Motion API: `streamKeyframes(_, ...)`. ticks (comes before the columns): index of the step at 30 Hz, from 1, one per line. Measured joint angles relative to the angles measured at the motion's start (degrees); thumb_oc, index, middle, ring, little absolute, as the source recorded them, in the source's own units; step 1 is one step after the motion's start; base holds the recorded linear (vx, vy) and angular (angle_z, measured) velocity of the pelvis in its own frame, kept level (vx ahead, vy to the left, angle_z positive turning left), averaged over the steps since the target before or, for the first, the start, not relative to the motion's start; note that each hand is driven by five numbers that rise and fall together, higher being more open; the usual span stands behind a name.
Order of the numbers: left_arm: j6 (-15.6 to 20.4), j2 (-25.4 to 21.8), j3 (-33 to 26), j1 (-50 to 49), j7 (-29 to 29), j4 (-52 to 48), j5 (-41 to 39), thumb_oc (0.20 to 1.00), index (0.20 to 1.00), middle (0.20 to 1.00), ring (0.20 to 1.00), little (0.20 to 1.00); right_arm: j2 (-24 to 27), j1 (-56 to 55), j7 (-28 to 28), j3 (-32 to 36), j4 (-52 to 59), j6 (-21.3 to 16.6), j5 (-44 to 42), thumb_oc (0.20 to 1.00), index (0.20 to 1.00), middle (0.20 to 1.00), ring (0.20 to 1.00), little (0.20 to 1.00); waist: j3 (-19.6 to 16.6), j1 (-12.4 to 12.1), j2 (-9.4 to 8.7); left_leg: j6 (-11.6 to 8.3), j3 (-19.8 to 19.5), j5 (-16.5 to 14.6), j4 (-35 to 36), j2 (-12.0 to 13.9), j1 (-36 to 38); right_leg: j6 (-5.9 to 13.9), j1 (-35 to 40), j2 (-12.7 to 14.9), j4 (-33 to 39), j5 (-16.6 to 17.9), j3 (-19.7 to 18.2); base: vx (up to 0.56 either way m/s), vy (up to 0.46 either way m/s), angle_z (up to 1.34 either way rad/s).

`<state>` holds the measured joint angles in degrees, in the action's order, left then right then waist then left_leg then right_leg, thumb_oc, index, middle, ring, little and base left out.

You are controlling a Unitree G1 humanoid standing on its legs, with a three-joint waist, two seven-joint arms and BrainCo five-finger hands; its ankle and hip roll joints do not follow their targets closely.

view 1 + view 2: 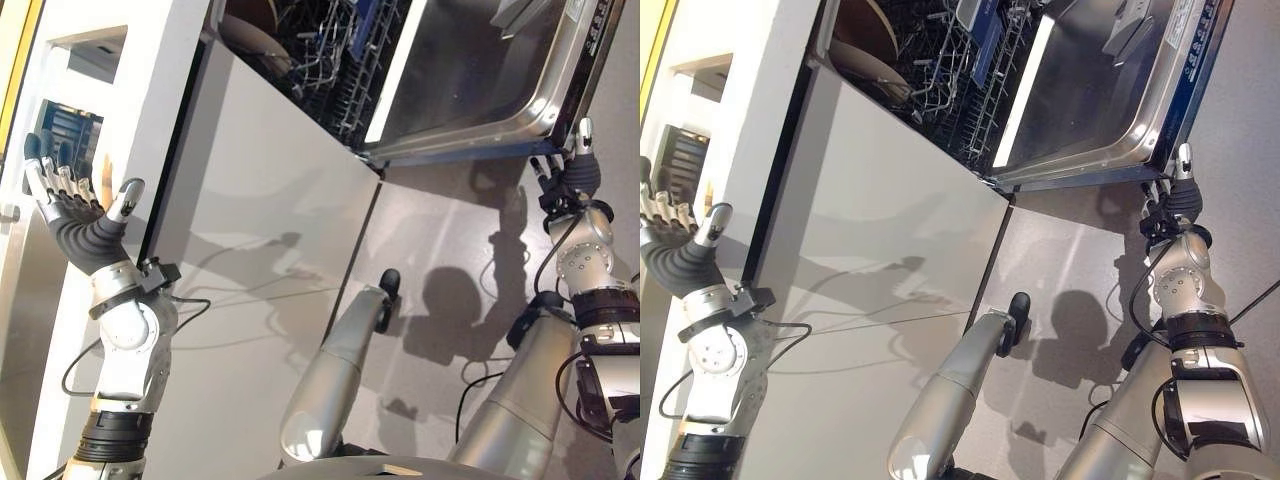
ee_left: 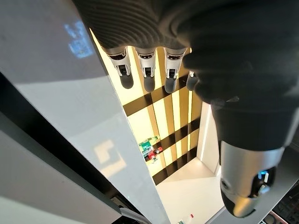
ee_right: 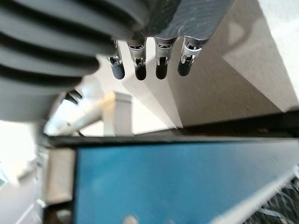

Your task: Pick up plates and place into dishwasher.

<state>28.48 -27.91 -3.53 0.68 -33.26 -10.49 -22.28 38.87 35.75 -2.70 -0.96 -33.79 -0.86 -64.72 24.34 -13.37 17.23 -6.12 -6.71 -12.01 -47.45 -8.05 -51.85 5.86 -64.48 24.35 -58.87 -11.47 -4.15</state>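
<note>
Left hand is hovering raised at the left, beside the white cabinet panel, holding nothing; its fingers are standing straight and slightly spread, thumb apart. Further right, the dishwasher is standing open, its wire rack showing; a plate is sitting tilted in the rack at its left end. The lowered steel door is lying flat next to the rack. Right hand is reaching up at the door's near corner, just at its edge; its fingers are hanging straight in a row, close together, gripping nothing.
</note>
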Motion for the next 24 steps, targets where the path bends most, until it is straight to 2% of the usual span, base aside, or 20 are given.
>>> streamKeyframes(5,1.10,0.25,-0.74,-0.91,2.93,0.00,-2.31,1.000,1.000,1.000,1.000,1.000,-0.22,-2.20,4.52,-3.01,5.18,2.30,0.16,1.000,1.000,1.000,1.000,1.000,0.07,-0.21,-0.09,0.03,-1.06,0.08,0.92,0.04,0.61,-0.60,0.89,0.15,-0.09,-0.75,1.20,-0.02,-0.019,0.06)
streamKeyframes(6,1.10,0.38,-0.84,-0.86,3.78,0.00,-3.21,1.000,1.000,1.000,1.000,1.000,-0.22,-2.73,4.75,-3.27,5.35,2.43,0.68,1.000,1.000,1.000,1.000,1.000,0.15,-0.23,-0.21,-0.68,-1.65,0.49,1.16,0.07,1.31,-0.75,1.76,0.23,-0.11,-1.08,1.87,-0.02,-0.025,0.15)
streamKeyframes(12,0.55,2.18,-2.13,-5.74,6.65,2.22,-7.99,1.000,1.000,1.000,1.000,1.000,-1.14,-8.82,4.51,-4.01,11.25,3.49,6.55,1.000,1.000,1.000,1.000,1.000,0.75,-0.62,-1.01,-2.07,-4.78,1.58,6.52,0.78,8.33,-1.54,9.91,1.55,1.62,-3.40,6.95,-0.02,-0.007,0.21)
streamKeyframes(16,-0.94,2.50,-2.32,-7.17,7.34,2.99,-8.83,1.000,1.000,1.000,1.000,1.000,-3.29,-10.24,3.32,-4.19,12.62,3.48,11.10,1.000,1.000,1.000,1.000,1.000,1.71,-1.60,-2.33,-2.69,-6.06,4.15,12.56,2.08,14.22,-2.02,16.66,1.92,4.76,-3.91,10.93,0.02,-0.012,0.22)
streamKeyframes(19,-2.13,2.54,-3.61,-7.57,7.40,3.51,-8.96,1.000,1.000,1.000,1.000,1.000,-5.74,-10.49,2.33,-4.48,12.84,3.61,13.90,1.000,1.000,1.000,1.000,1.000,2.77,-2.25,-3.82,-2.32,-6.15,5.79,17.01,3.42,19.39,-2.15,22.80,2.22,7.22,-4.56,14.24,0.07,-0.036,0.25)
streamKeyframes(21,-3.75,2.69,-4.48,-7.51,7.52,4.40,-8.97,1.000,1.000,1.000,1.000,1.000,-6.52,-11.20,1.52,-4.54,13.09,3.72,15.43,1.000,1.000,1.000,1.000,1.000,3.35,-3.49,-4.65,-2.75,-6.62,6.74,19.76,3.97,23.18,-2.03,27.54,2.60,8.85,-5.00,16.57,0.12,-0.041,0.35)
streamKeyframes(24,-5.62,2.84,-5.22,-8.40,8.04,5.68,-9.55,1.000,1.000,1.000,1.000,1.000,-6.98,-12.72,0.80,-4.41,13.64,4.00,16.89,1.000,1.000,1.000,1.000,1.000,3.53,-5.24,-4.90,-3.07,-8.02,7.54,23.07,4.08,28.63,-1.40,35.04,3.48,11.27,-5.61,20.14,0.18,-0.034,0.42)
